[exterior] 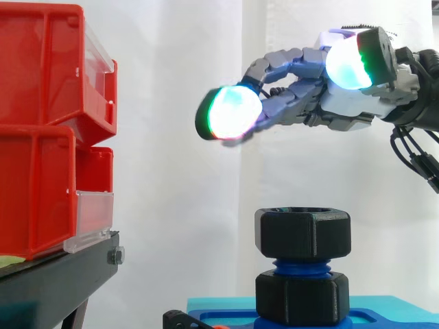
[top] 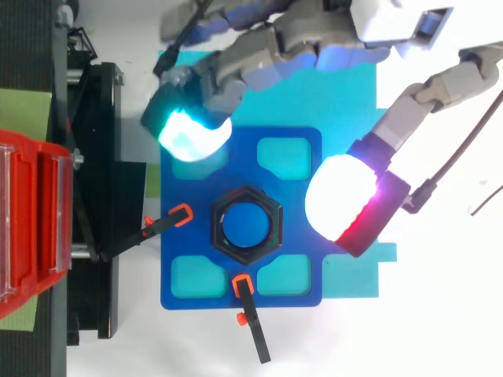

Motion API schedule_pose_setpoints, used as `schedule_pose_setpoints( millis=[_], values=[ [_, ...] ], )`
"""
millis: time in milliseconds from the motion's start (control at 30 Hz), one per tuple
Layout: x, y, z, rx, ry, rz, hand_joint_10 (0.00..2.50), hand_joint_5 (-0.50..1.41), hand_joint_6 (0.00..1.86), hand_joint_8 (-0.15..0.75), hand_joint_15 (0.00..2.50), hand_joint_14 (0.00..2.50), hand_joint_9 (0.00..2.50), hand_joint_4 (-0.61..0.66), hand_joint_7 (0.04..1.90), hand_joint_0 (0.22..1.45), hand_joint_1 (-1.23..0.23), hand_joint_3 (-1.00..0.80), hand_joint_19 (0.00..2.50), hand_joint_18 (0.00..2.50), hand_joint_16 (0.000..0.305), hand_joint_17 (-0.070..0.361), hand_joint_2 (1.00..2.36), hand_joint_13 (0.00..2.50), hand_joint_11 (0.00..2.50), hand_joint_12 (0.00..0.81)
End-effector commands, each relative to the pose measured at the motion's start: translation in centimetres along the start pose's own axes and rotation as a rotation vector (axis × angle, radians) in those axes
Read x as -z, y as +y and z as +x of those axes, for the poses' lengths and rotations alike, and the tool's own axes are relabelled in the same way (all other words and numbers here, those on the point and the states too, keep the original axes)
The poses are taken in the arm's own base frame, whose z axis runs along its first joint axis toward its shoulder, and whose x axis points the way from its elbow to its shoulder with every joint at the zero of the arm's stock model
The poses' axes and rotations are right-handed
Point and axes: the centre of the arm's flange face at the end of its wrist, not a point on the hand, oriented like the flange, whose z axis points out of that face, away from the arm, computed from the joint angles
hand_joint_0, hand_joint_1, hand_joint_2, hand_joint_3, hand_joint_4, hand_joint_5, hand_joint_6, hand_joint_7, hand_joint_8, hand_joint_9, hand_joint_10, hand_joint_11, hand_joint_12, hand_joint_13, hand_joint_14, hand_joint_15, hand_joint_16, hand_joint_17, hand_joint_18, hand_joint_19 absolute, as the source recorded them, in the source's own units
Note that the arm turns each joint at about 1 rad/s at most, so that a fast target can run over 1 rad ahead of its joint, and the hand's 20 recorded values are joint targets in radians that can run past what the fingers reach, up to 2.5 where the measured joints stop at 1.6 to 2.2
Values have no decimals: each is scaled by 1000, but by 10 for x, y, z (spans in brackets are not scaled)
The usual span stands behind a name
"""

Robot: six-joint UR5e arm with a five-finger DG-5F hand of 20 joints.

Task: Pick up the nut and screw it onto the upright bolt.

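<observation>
A black hexagonal nut point(exterior: 302, 232) point(top: 246, 224) sits on top of the upright blue bolt point(exterior: 302, 264), with a second black nut point(exterior: 302, 296) lower on the thread. The bolt stands in a blue fixture plate point(top: 299, 275). My hand point(exterior: 343, 96) point(top: 314, 39) hovers above the nut, clear of it, fingers stretched out and holding nothing. One glowing fingertip point(exterior: 230, 113) points left above the nut; another fingertip point(top: 346, 200) lies to the nut's right in the top view.
Red bins point(exterior: 48, 130) are stacked on a black stand point(exterior: 55, 281) to the left. The blue plate lies on a cyan base point(top: 346, 102). Two black clamps with orange tips point(top: 169, 220) point(top: 247, 310) hold the plate's left and front edges.
</observation>
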Motion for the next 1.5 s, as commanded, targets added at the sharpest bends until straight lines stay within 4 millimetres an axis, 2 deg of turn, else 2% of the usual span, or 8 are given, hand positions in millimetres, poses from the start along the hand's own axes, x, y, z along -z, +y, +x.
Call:
schedule_pose_setpoints(
  millis=[0,133,300,767,800,933,1133,1467],
  values=[
    [-1,4,20,-14,22,4,0,-229,500,172,0,0,188,-26,538,446,-359,-500,0,0,46,104,1000,0,0,329],
    [2,4,40,-39,27,5,0,-234,500,161,0,0,73,-32,530,439,-352,-500,0,0,49,109,1000,0,0,326],
    [0,7,53,-71,16,-11,0,-238,500,159,0,0,31,-35,528,436,-343,-500,0,0,50,112,1000,0,0,329],
    [-6,7,54,-59,-13,-19,0,-233,500,176,0,0,104,4,541,438,-344,-500,0,0,50,112,1000,0,0,334],
    [-7,-1,69,-68,1,-8,0,-232,500,175,0,0,108,7,545,440,-345,-500,0,0,50,111,1000,0,0,334],
    [-11,-8,80,-81,-3,-15,0,-230,500,180,0,0,117,16,550,441,-345,-500,0,0,49,111,1000,0,0,334],
    [-11,-4,59,-111,53,-5,0,-225,501,185,0,0,128,31,566,444,-343,-500,0,0,49,110,1000,0,0,335],
    [-5,-6,54,-104,105,36,0,-212,501,197,0,0,153,59,601,446,-344,-500,0,0,49,110,1000,0,0,334]
  ],
)
